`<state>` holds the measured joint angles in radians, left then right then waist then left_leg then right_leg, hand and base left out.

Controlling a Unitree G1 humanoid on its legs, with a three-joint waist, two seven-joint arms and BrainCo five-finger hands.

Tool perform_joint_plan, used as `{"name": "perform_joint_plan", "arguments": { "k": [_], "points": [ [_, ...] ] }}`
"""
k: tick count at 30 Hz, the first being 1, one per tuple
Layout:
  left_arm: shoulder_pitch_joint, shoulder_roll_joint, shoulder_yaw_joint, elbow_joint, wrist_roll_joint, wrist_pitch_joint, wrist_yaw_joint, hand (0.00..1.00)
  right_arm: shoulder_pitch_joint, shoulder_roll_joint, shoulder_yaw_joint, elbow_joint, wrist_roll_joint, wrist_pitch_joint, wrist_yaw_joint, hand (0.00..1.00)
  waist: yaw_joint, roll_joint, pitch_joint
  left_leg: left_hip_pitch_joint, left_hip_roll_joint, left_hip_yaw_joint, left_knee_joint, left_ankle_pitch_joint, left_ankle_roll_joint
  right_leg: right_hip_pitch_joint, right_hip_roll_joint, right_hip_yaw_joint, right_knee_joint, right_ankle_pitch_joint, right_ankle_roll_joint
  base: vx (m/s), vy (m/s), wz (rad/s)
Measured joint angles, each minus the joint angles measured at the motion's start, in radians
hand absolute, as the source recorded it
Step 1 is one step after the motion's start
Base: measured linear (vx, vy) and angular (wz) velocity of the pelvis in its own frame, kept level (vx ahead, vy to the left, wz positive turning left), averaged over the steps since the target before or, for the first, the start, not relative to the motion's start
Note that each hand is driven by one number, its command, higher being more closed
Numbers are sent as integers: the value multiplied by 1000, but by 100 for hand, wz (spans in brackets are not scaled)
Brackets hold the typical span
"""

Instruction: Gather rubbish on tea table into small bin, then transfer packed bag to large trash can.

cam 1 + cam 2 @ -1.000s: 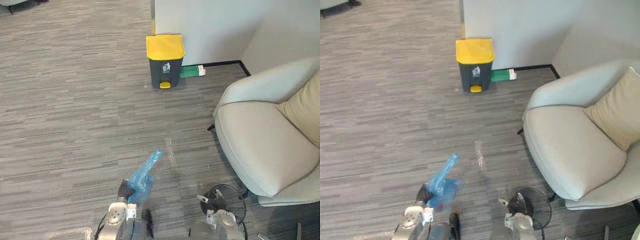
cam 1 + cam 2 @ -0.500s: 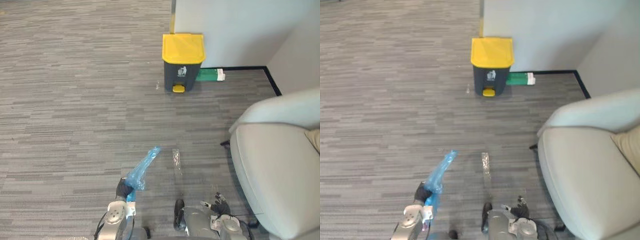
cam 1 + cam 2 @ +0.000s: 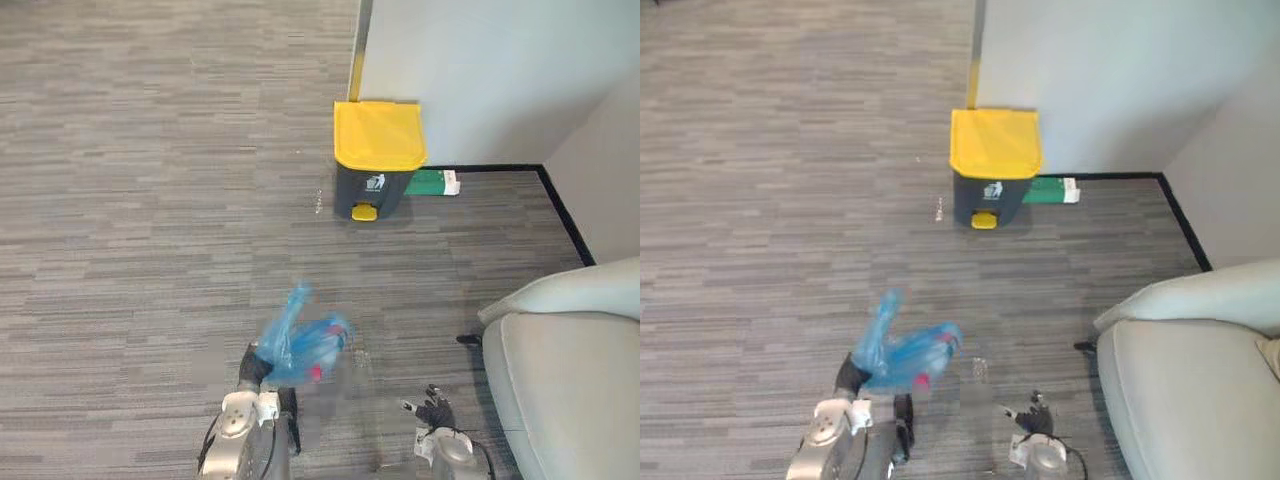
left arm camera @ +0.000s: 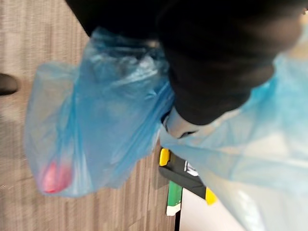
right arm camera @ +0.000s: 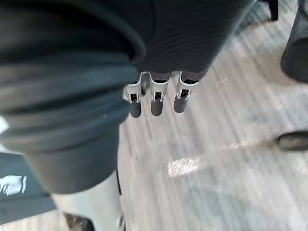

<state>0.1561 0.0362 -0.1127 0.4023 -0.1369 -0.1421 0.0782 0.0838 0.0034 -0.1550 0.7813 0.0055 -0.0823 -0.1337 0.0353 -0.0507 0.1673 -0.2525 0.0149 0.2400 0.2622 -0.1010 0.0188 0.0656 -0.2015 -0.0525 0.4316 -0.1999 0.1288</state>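
My left hand (image 3: 254, 368) is shut on the neck of a blue plastic bag (image 3: 303, 343), low in the eye views. The bag (image 4: 91, 130) hangs swollen, with something red inside near its bottom. The large trash can (image 3: 378, 160), dark grey with a yellow lid and a yellow pedal, stands closed against the wall ahead, well beyond the bag. It also peeks past the bag as the trash can (image 4: 186, 172) in the left wrist view. My right hand (image 3: 433, 410) hangs at the lower edge, its fingers (image 5: 154, 100) straight and holding nothing.
A pale armchair (image 3: 575, 375) fills the lower right. A green box (image 3: 436, 183) lies on the floor by the wall, right of the can. A white wall (image 3: 480, 70) with a black skirting strip runs behind them. Grey carpet stretches to the left.
The camera has moved, so the can now sits lower and the armchair farther right. The bag has swung out to the right and spread wide.
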Motion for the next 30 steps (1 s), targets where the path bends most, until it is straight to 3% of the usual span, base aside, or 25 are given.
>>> {"name": "perform_joint_plan", "arguments": {
  "k": [1,2,3,4,5,7,9,10,11,12,13,15,17,18,19,20,22,24,27,28,29,30],
  "points": [
    [6,12,-13,1,2,1,0,100,7,0,1,0,-6,0,1,0,-2,-1,1,52,-15,-1,-16,-34,0,-72,-21,18,189,59,45,294,169,-2],
    [7,20,-33,3,4,1,0,100,13,1,1,2,-7,0,3,0,-6,-2,1,87,-24,-6,-32,-45,0,-128,-29,27,327,106,47,390,172,18],
    [11,35,-46,4,9,2,-1,100,19,2,4,4,-6,0,6,0,-21,-1,1,142,-31,-18,-56,-60,0,-209,-26,25,497,73,18,392,112,30],
    [16,39,-45,5,9,2,4,100,19,1,7,4,-6,0,6,0,-36,7,5,182,-31,-27,-75,-69,-1,-256,-24,-8,556,37,-10,488,95,29],
    [15,42,-43,6,9,2,6,100,24,0,10,4,-7,0,6,0,-40,11,8,230,-28,-34,-97,-78,-1,-309,-23,-59,568,-3,-34,497,42,13],
    [10,52,-35,16,8,2,6,100,15,-8,17,6,-7,-1,7,0,-51,25,16,284,-7,-35,-107,-91,0,-375,0,-145,434,-64,-56,436,-31,15],
    [-7,58,-18,38,8,2,7,100,5,-9,17,14,-6,-2,7,0,-60,28,19,319,16,-45,-119,-94,-4,-427,39,-206,237,-63,-79,453,-131,28],
    [-12,62,-8,46,7,2,8,100,-7,-15,18,22,-6,-1,6,0,-65,33,22,345,35,-58,-128,-99,-13,-433,82,-219,38,2,-84,567,-197,40],
    [-5,69,-1,41,7,-1,7,100,-2,-14,21,21,-7,-2,5,0,-66,18,16,381,25,-60,-146,-108,-29,-410,107,-209,-163,122,-86,578,-199,47],
    [1,80,-1,41,7,-4,7,100,11,-13,22,22,-7,-2,5,0,-67,-8,6,408,3,-71,-147,-138,-69,-410,104,-187,-231,258,-111,496,-198,36],
    [-13,65,11,71,7,1,7,100,2,-37,23,33,-8,2,6,0,-67,15,12,441,29,-96,-149,-171,-85,-416,120,-179,-168,294,-164,472,-197,29],
    [-18,49,15,69,8,-1,7,100,-12,-50,17,17,-8,-1,7,0,-80,53,11,447,61,-113,-137,-167,-91,-424,140,-187,-117,200,-163,457,-205,14],
    [-24,46,14,71,8,-1,5,100,-10,-45,3,17,-7,-4,9,0,-84,61,11,413,97,-122,-4,-162,-99,-401,156,-213,-82,119,-169,376,-200,14],
    [-25,43,13,71,8,0,4,100,-3,-43,3,15,-7,-3,9,0,-84,61,12,381,112,-122,91,-156,-109,-377,163,-217,-92,107,-171,353,-206,19],
    [-22,25,16,67,8,2,3,100,9,-44,12,-6,-6,3,9,0,-84,66,21,301,152,-110,316,-106,-143,-308,187,-217,-133,100,-180,416,-190,2],
    [-4,16,19,49,7,2,2,100,30,-43,23,-46,-6,3,9,0,-71,68,28,234,195,-99,510,-92,-143,-241,206,-207,-171,96,-200,346,-105,-19],
    [19,4,12,4,6,1,-3,100,47,-38,23,-90,-5,0,7,0,-42,55,29,143,228,-51,642,-163,-112,-173,220,-172,-200,71,-216,300,-32,-59],
    [12,-9,6,-7,7,0,-14,100,30,-39,11,-98,-5,-1,6,0,-32,43,27,74,212,-32,538,-195,-81,-131,218,-138,-243,70,-209,305,-11,-59],
    [11,-21,5,8,7,1,-22,100,-5,-41,-1,-74,-5,-1,-2,0,-26,42,29,40,170,-57,195,-170,-72,-91,211,-66,-258,64,-171,359,102,-64],
    [10,-22,5,13,7,1,-22,100,-7,-44,-2,-59,-5,-2,-3,0,-26,43,28,46,159,-61,125,-135,-75,-78,207,-53,-263,60,-156,421,208,-69],
    [6,-26,5,20,7,1,-22,100,0,-48,-8,-46,-6,-1,-4,0,-28,54,25,60,143,-62,16,-22,-82,-64,205,-39,-263,44,-130,348,221,-53],
    [3,-24,6,26,7,1,-22,100,3,-54,-14,-35,-6,0,-5,0,-26,58,18,72,138,-66,-5,51,-96,-58,205,-17,-263,33,-112,345,222,-37]
  ]
}}
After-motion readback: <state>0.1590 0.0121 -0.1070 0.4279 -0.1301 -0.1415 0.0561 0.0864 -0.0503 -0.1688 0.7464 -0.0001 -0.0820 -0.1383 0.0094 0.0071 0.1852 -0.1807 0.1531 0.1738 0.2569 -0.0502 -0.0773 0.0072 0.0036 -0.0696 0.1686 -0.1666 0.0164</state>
